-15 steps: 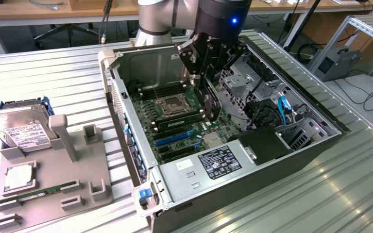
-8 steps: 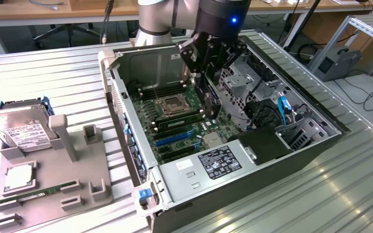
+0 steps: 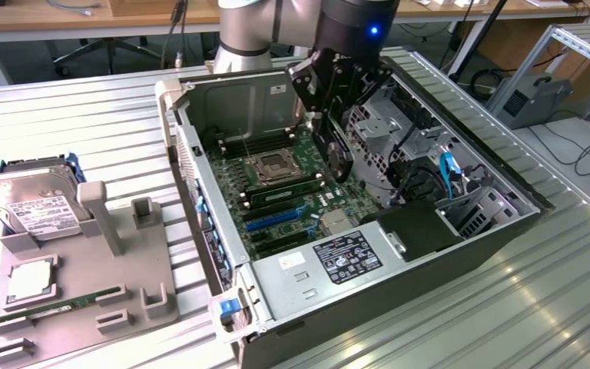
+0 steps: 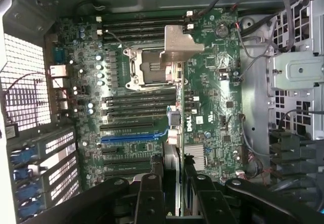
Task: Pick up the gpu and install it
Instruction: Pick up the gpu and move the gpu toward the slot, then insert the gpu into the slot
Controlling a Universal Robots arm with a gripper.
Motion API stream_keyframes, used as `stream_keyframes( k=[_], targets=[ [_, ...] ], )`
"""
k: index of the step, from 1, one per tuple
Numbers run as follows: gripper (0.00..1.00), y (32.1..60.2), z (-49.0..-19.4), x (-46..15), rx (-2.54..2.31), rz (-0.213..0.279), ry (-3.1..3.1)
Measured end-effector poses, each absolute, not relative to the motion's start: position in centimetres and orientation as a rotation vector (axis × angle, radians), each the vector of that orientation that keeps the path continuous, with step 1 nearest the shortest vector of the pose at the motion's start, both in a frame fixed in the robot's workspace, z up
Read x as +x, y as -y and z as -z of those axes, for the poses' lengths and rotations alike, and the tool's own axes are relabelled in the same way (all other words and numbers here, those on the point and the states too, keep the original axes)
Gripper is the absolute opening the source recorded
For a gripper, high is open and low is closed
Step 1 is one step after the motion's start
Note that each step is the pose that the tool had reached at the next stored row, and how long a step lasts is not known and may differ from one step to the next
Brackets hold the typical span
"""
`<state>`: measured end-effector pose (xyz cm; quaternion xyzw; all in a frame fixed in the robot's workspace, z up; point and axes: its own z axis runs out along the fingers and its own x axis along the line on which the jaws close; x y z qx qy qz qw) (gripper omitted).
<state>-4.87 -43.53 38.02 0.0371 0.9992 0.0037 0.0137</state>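
Note:
My gripper (image 3: 332, 115) hangs over the open computer case (image 3: 500, 223), shut on the gpu (image 3: 334, 154). The card hangs on edge below the fingers, a dark slab above the green motherboard (image 3: 274, 192). In the wrist view the gpu (image 4: 172, 148) runs edge-on away from the black fingers (image 4: 151, 188), and its silver end bracket (image 4: 179, 44) covers part of the CPU socket (image 4: 147, 67). The blue expansion slot (image 4: 129, 138) lies beside the card's line, a short way off. The card is above the board, not seated.
A grey parts fixture (image 3: 80, 269) on the exterior view's left carries a hard drive in a blue frame (image 3: 28, 200), a CPU (image 3: 31, 280) and a RAM stick (image 3: 44, 311). Inside the case, a drive cage and cables (image 3: 449, 177) crowd the exterior view's right.

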Motion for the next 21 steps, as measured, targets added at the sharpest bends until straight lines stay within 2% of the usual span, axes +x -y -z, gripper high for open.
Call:
stream_keyframes(
  k=[21],
  targets=[
    [0.26,43.06,-37.69,-3.93,0.114,-0.011,-3.112]
  ],
)
